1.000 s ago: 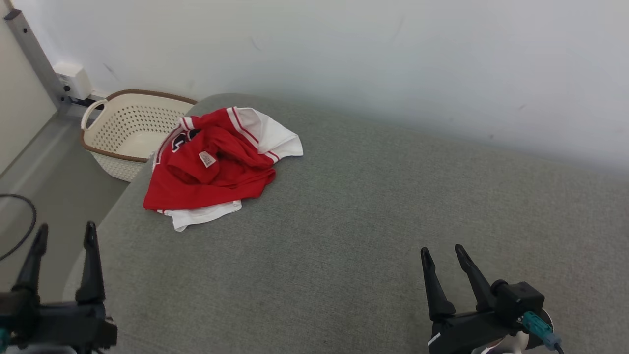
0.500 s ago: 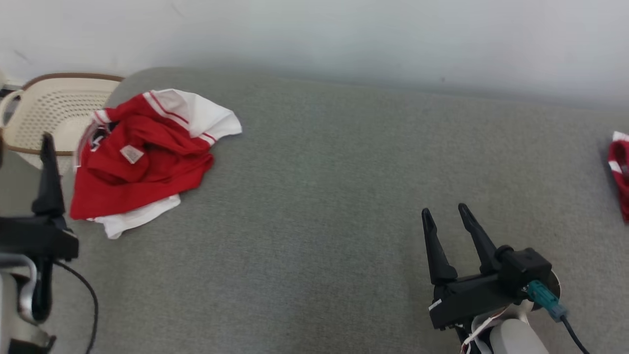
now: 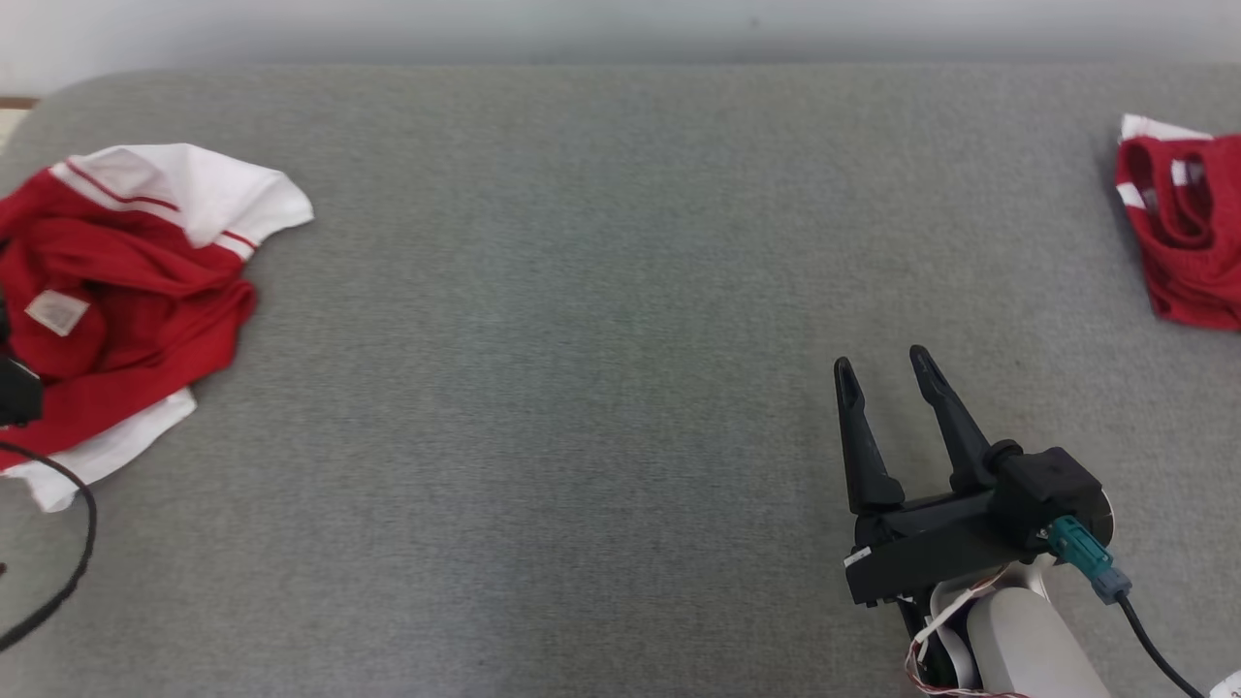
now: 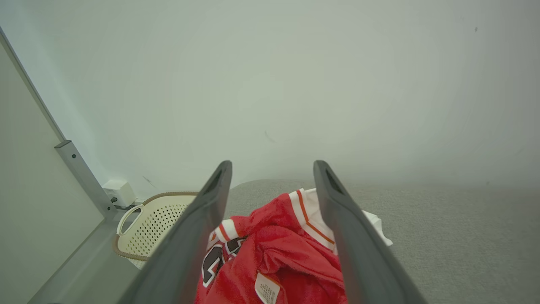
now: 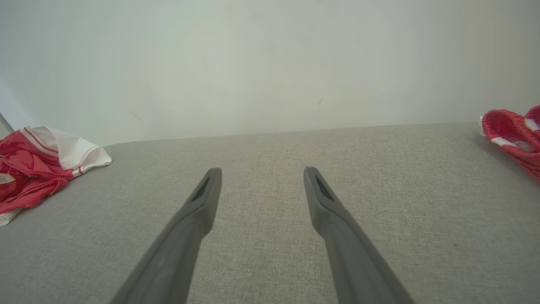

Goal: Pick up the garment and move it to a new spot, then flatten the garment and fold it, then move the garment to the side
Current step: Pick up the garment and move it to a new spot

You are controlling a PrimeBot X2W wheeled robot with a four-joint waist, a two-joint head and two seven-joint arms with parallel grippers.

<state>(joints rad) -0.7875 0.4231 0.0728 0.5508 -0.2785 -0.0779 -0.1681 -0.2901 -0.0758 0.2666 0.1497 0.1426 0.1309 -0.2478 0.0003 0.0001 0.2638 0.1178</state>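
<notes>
A crumpled red and white garment (image 3: 116, 281) lies at the left end of the grey padded surface (image 3: 582, 339). In the left wrist view this garment (image 4: 278, 253) sits just beyond and below my left gripper (image 4: 273, 162), whose fingers stand open and empty above it. My right gripper (image 3: 879, 361) hovers open over bare grey fabric at the lower right, holding nothing. The right wrist view has the same gripper (image 5: 262, 170) open, with the garment (image 5: 38, 164) far off to its left.
A second red garment (image 3: 1188, 233) lies folded at the surface's right edge, also seen as a red bundle (image 5: 512, 131) in the right wrist view. A cream basket (image 4: 156, 219) stands on the floor beyond the left end. A pale wall runs behind. A dark cable (image 3: 68, 562) hangs at lower left.
The head camera has swung right, so the picture shifted left: the basket left the head view and the second red garment came in. Both grippers stay open.
</notes>
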